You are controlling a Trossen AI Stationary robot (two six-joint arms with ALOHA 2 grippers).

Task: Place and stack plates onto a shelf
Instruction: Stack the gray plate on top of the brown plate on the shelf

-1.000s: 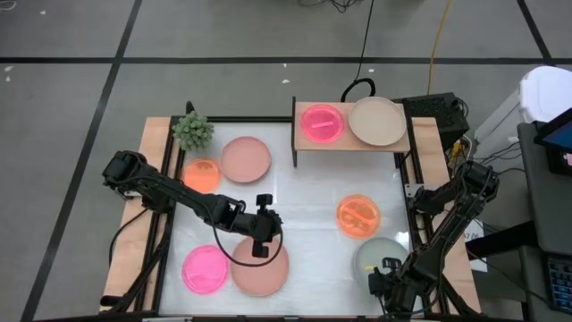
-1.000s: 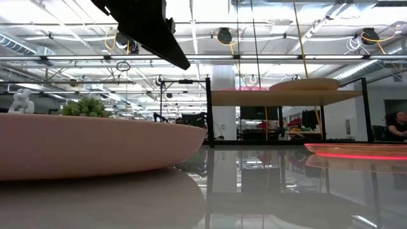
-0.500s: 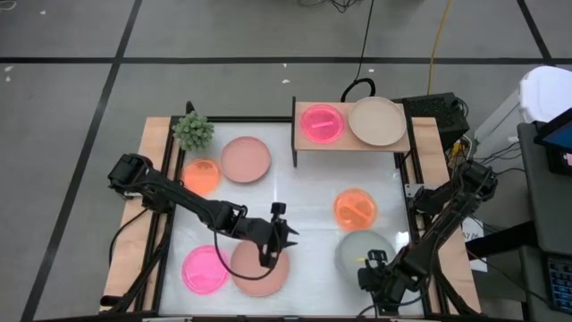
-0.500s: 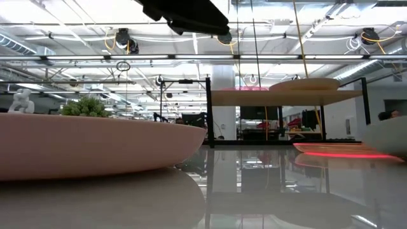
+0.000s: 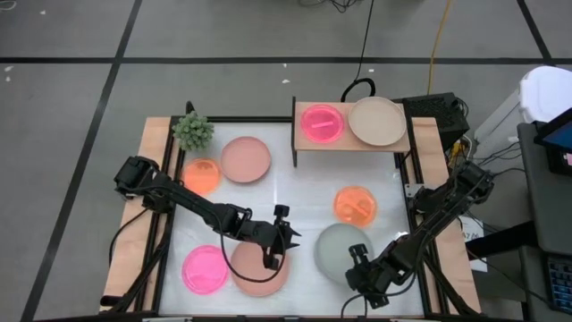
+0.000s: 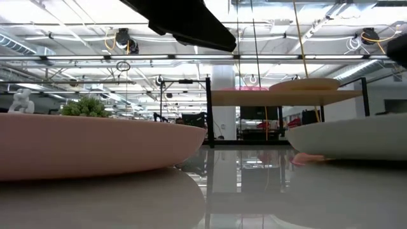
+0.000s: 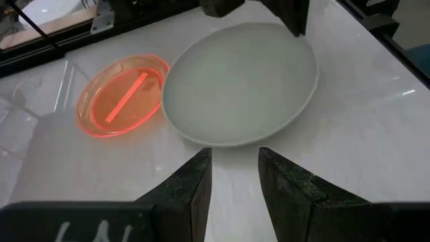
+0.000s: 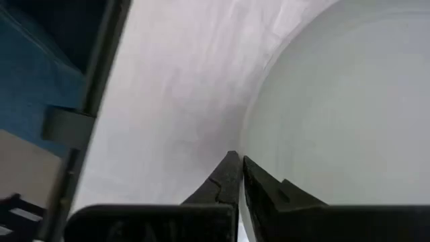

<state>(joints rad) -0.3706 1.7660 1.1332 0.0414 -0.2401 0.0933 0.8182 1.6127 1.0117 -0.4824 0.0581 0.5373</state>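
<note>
Across the white table (image 5: 304,201), the largest change is the pale grey-green plate (image 5: 344,253); a second ago it lay near the front right corner, and now it sits toward the middle, just in front of the orange plate (image 5: 355,206), its rim pinched by the right gripper (image 5: 360,266), whose fingers press together on the edge in the right wrist view; whether the plate is lifted or only dragged is hard to judge, though the low view suggests it rests on the surface. Next in size, the large salmon plate (image 5: 260,266) lies at the front beside a neon pink plate (image 5: 205,268); the left gripper (image 5: 282,234) has shifted only slightly and hangs near its right edge, fingers (image 7: 193,185) spread, aimed at the grey-green plate, holding nothing. Farther back, the shelf (image 5: 350,134) carries a pink plate (image 5: 321,122) and a beige plate (image 5: 376,120), unchanged; six plates remain on the table, so the task looks early, and the move reads as a likely handover toward the left arm.
</note>
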